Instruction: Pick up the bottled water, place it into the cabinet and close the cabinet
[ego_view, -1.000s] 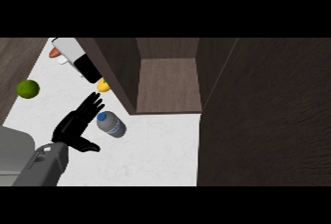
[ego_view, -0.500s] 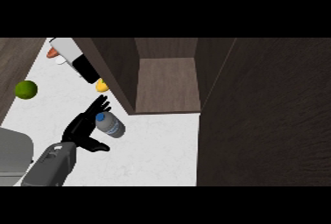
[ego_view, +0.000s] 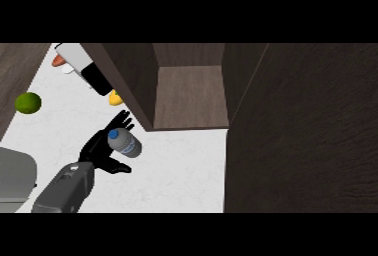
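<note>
The bottled water (ego_view: 124, 143) lies on the white surface (ego_view: 177, 175), just below the open cabinet (ego_view: 190, 95) — the left hand (ego_view: 102, 147) touches it from nine o'clock, fingers straight and spread. A lime (ego_view: 28, 102) sits well apart at ten o'clock.

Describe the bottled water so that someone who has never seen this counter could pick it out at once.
Start at the dark wooden cabinet, open at the counter's back. On the white counter just below and left of its open shelf lies the bottled water, against the black left hand. It is the only clear bottle with a blue cap; the green lime and the orange fruit are round and further back.
</note>
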